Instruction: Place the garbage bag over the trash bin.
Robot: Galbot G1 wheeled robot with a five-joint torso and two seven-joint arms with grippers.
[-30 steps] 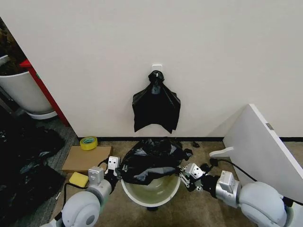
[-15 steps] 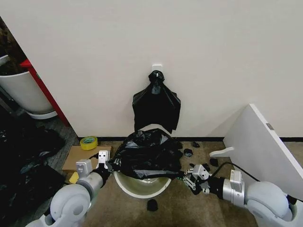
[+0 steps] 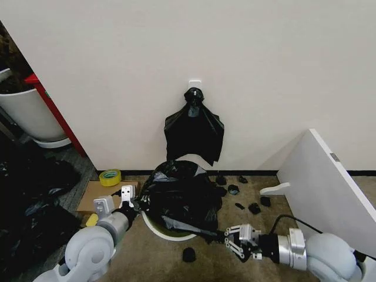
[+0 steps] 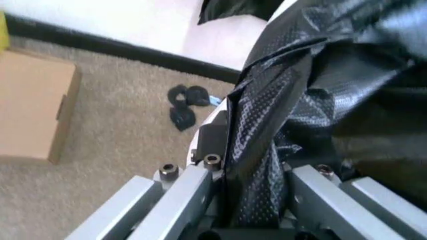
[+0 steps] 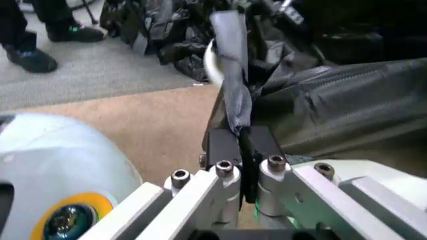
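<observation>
Head view: garbage bag [image 3: 179,197] draped over most of the trash bin [image 3: 154,228], just a near sliver of rim showing. Left gripper [image 3: 130,202] clamped on the bag's left edge, right gripper [image 3: 226,238] clamped on its near-right edge, at about rim height by the bin's near-right side.

Left wrist view: fingers [image 4: 207,137] pinching a film fold.

Right wrist view: fingers [image 5: 223,145] shut on a twisted strip (stretched taut toward the bin). Uncovered rim nearest the left gripper.

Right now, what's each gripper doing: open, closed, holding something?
Left gripper: closed on the garbage bag at the trash bin's left side.
Right gripper: closed on the bag's edge, at about rim height at the bin's near-right side.
</observation>
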